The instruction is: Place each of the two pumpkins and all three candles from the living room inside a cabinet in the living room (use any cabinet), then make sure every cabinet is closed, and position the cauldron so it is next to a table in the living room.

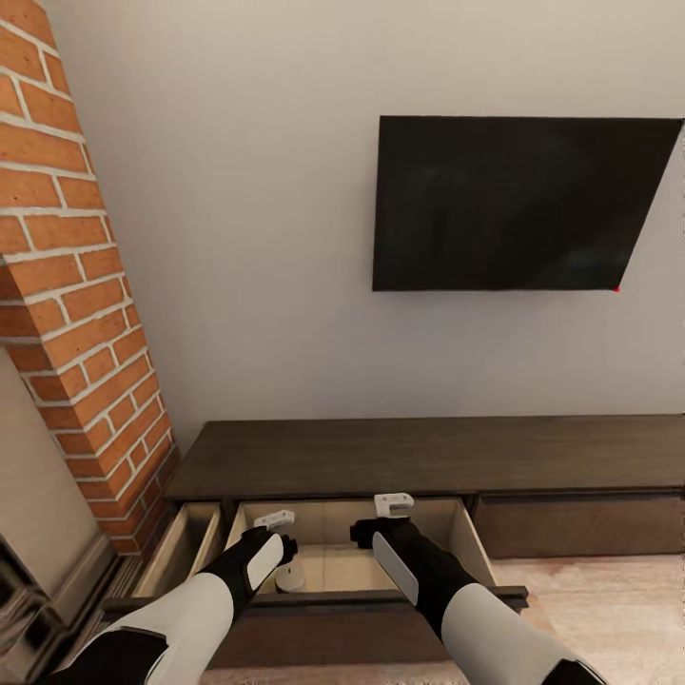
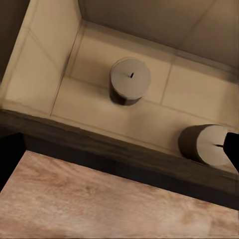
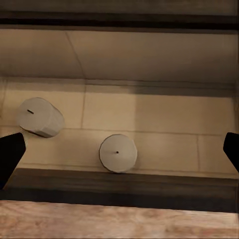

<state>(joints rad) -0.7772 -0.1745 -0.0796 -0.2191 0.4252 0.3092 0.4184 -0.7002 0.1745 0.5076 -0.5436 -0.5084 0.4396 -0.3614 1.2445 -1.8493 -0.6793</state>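
The dark wood-grain cabinet (image 1: 419, 455) has two drawers pulled out, pale beige inside. Two stubby tan candles (image 3: 118, 153) stand upright, apart, on the wide drawer's floor. The left gripper (image 1: 276, 520) and right gripper (image 1: 393, 504) hover above that drawer, arms reaching forward and down; the right fingers (image 3: 10, 154) spread wide, empty. The left's spread I cannot tell.
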